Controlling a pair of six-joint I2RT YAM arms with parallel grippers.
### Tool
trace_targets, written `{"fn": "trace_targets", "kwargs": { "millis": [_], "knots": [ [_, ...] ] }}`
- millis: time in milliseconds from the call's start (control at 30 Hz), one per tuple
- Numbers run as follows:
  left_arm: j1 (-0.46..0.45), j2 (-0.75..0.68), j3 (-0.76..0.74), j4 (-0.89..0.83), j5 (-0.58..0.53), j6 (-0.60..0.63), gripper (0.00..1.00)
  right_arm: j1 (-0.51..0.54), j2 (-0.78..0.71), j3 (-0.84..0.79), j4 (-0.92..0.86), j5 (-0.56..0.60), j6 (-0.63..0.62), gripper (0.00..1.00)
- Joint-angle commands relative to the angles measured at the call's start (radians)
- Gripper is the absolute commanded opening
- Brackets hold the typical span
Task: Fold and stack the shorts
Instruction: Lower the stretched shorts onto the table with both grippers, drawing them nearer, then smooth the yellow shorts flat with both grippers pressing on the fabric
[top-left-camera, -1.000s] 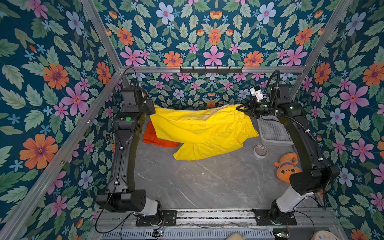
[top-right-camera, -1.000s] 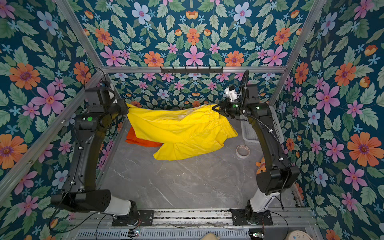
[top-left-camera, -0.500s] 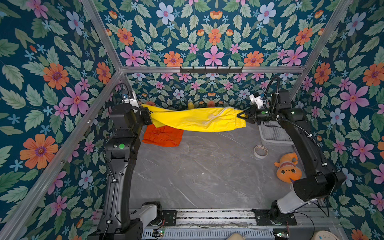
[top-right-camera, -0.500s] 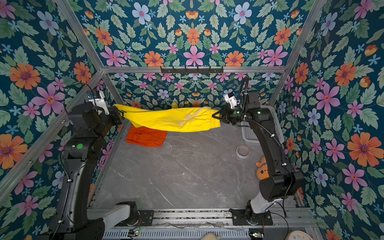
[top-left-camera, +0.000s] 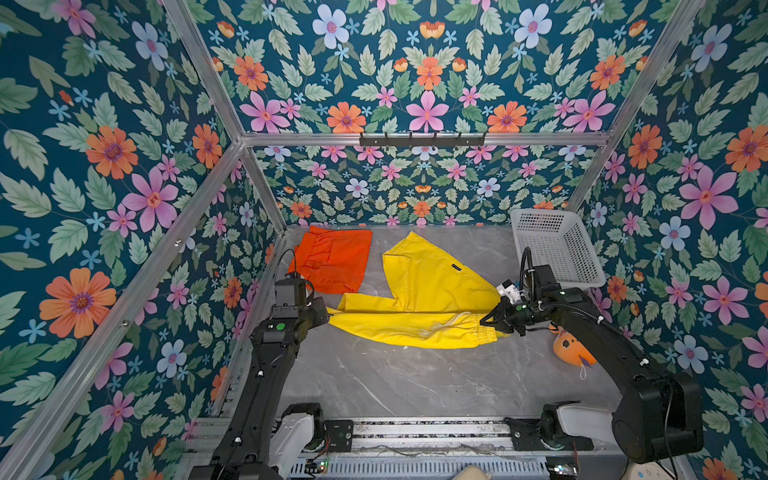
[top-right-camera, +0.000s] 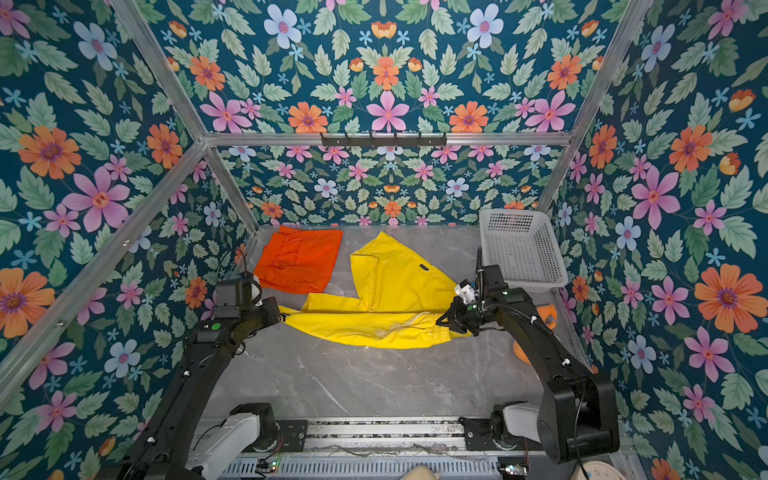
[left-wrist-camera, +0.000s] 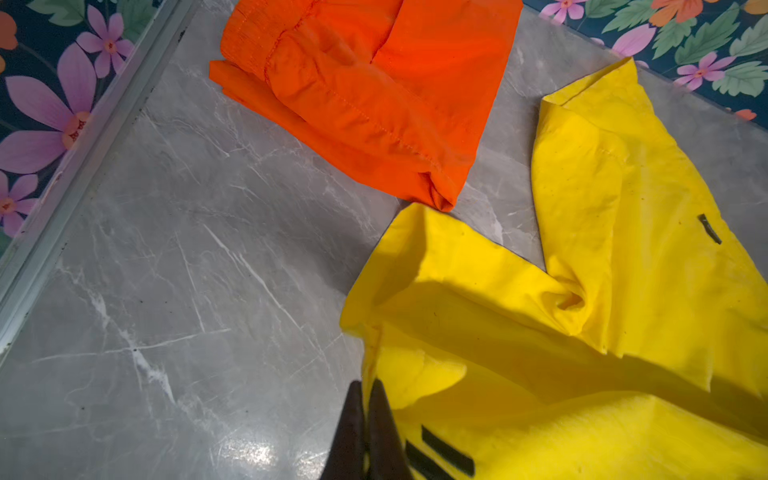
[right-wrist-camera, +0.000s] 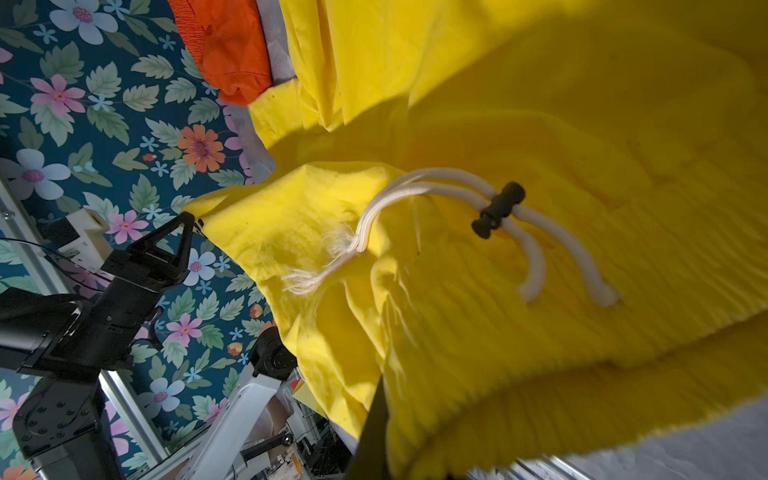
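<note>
Grey marble tabletop holds the yellow shorts, spread just beside the folded orange shorts; left gripper and right gripper pinch their opposite ends tightly. Only the right wrist view shows the drawstring's black toggle

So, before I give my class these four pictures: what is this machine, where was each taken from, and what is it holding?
This is a robot with two black arms, a left arm and a right arm, at a grey table. Two pictures look down from overhead, nearly alike; the other two come from a camera on each wrist. Each arm ends in two fingers. The left fingers and the right fingers are shut on opposite ends of the yellow shorts, which lie spread on the table. Folded orange shorts lie at the back, with a white basket and an orange toy on the right.
</note>
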Motion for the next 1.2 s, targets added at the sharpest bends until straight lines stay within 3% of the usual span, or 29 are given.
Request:
{"fn": "trace_targets", "kwargs": {
  "millis": [0, 167, 233, 333, 500, 600, 667, 867, 1000, 1167],
  "knots": [
    [0.001, 0.025, -0.042, -0.044, 0.034, -0.065, 0.02, 0.000, -0.021, -0.098, 0.004, 0.061, 0.064, 0.00],
    [0.001, 0.004, -0.082, -0.080, 0.058, -0.089, 0.19, 0.016, -0.046, -0.198, 0.039, 0.061, 0.128, 0.00],
    [0.001, -0.021, -0.089, -0.089, 0.068, -0.097, 0.32, 0.025, -0.060, -0.217, 0.010, 0.063, 0.134, 0.13],
    [0.001, -0.049, -0.056, -0.109, 0.064, -0.100, 0.37, 0.025, -0.123, -0.210, -0.096, 0.104, 0.130, 0.39],
    [0.000, -0.023, 0.052, -0.101, 0.078, -0.072, 0.40, 0.011, -0.254, -0.108, -0.322, 0.331, 0.127, 0.54],
    [-0.004, 0.055, 0.097, -0.009, 0.156, -0.054, 0.41, -0.017, -0.236, -0.036, -0.345, 0.415, 0.108, 0.55],
    [-0.021, 0.126, 0.130, 0.059, 0.207, -0.047, 0.41, -0.017, -0.199, 0.006, -0.293, 0.405, 0.082, 0.56],
    [-0.207, 0.411, 0.277, 0.219, 0.206, -0.053, 0.42, 0.126, -0.079, 0.078, -0.070, 0.337, 0.124, 0.55],
    [-0.321, 0.595, 0.331, 0.336, 0.255, -0.091, 0.40, 0.223, -0.018, 0.026, 0.037, 0.314, 0.195, 0.55],
    [-0.403, 0.760, 0.358, 0.430, 0.319, -0.141, 0.38, 0.243, 0.012, -0.104, 0.068, 0.319, 0.249, 0.54]
  ]
}}
